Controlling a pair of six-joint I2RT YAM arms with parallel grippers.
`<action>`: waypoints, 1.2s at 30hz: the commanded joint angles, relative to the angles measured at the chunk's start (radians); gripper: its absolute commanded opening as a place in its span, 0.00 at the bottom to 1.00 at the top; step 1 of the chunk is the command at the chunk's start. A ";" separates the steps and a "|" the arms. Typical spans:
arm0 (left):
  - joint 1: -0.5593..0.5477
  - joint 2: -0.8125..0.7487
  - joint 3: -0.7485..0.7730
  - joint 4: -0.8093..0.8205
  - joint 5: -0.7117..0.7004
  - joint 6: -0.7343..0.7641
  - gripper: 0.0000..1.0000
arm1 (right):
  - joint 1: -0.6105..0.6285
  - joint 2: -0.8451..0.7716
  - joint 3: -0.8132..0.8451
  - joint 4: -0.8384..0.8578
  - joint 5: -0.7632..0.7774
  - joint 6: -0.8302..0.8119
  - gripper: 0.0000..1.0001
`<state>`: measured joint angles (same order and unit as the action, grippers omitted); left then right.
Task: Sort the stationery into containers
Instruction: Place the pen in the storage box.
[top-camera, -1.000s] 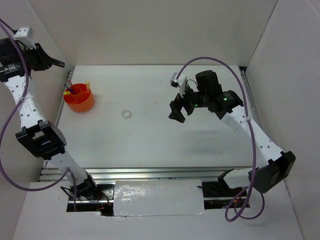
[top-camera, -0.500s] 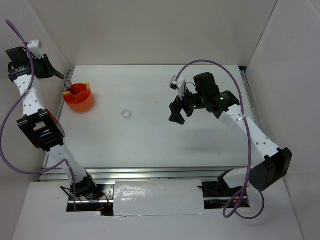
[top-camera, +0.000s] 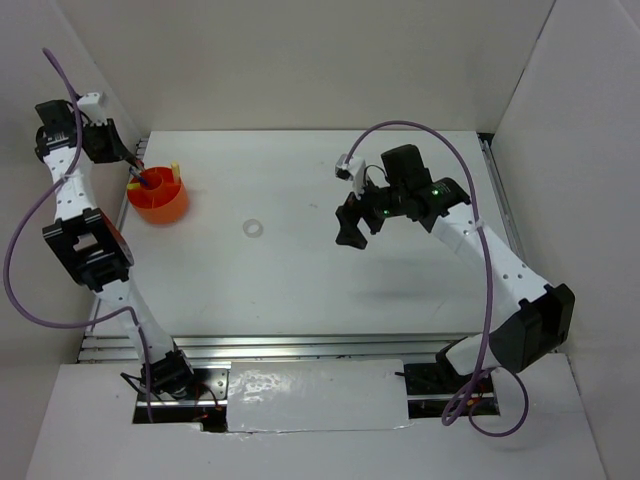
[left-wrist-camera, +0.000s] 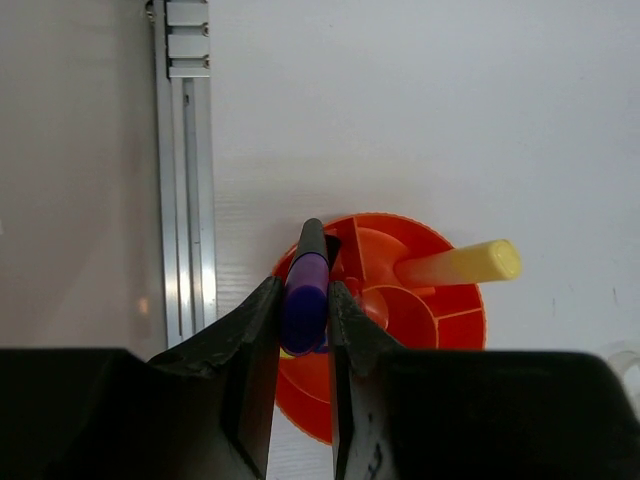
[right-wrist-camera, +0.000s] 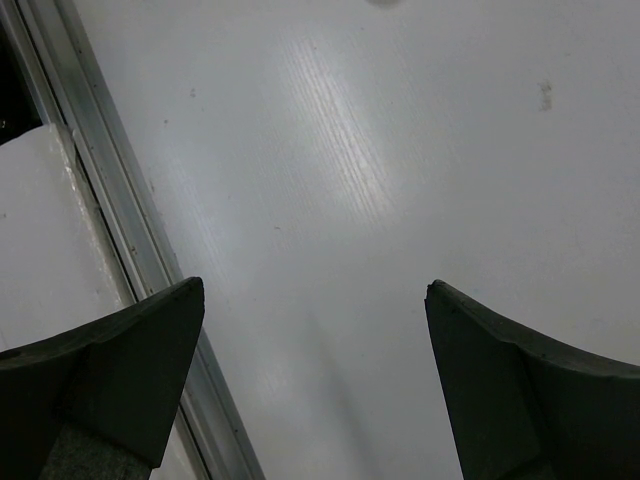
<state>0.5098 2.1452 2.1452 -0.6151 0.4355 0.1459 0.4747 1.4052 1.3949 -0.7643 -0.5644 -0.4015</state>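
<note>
My left gripper is shut on the purple marker, holding it tip-down over the left rim of the orange-red cup. From above, that gripper is at the table's far left, just over the cup. A pale yellow stick leans in the cup, pointing right. The white tape ring lies on the table between the cup and my right gripper. My right gripper hangs open above bare table with nothing between its fingers.
An aluminium rail runs along the table's left edge beside the cup. Another rail edges the table's near side. White walls close in the left, back and right sides.
The left wrist has swung in from the left wall toward the cup, still holding the marker. The right gripper has drifted slightly down and stays open.
</note>
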 joint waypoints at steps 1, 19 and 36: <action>-0.008 0.007 0.053 -0.028 0.052 0.055 0.01 | -0.008 0.009 0.049 -0.009 -0.025 -0.013 0.97; -0.007 0.036 0.061 -0.155 0.072 0.144 0.01 | -0.005 0.054 0.095 -0.038 -0.045 -0.013 0.97; 0.010 -0.062 0.082 -0.040 0.158 0.052 0.75 | -0.054 0.026 0.075 0.075 0.034 0.111 1.00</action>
<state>0.5049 2.1708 2.1941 -0.7509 0.5346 0.2459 0.4568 1.4620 1.4422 -0.7704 -0.5709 -0.3565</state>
